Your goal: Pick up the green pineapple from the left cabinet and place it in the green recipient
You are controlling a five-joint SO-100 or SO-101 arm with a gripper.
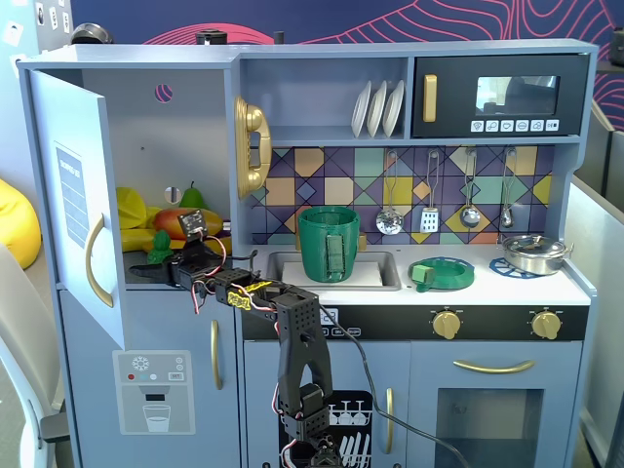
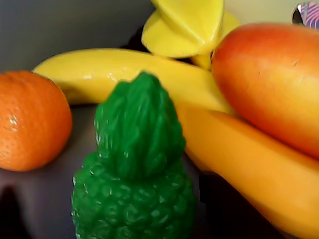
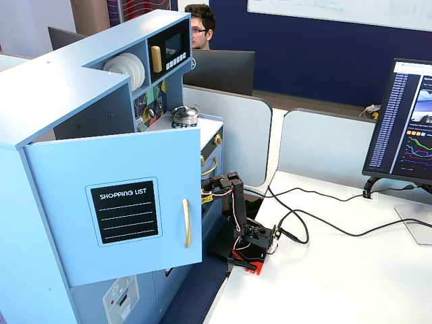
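The green pineapple (image 1: 161, 243) stands on the shelf of the left cabinet (image 1: 185, 136), whose door (image 1: 73, 195) is swung open. In the wrist view the pineapple (image 2: 134, 174) fills the lower middle, crown up. My gripper (image 1: 156, 271) reaches into the cabinet at the pineapple. In the wrist view the gripper (image 2: 112, 196) is open, with dark blurred fingers (image 2: 10, 214) low on either side of the pineapple. The green recipient (image 1: 329, 242) stands in the sink to the right of the cabinet. In the fixed view from the side the open door (image 3: 121, 202) hides the gripper.
Around the pineapple lie an orange (image 2: 30, 119), a banana (image 2: 124, 74), a mango (image 2: 279, 84), an orange-yellow fruit (image 2: 249, 164) and a yellow starfruit (image 2: 189, 25). A flat green dish (image 1: 442, 273) and a metal pan (image 1: 534, 252) sit on the counter.
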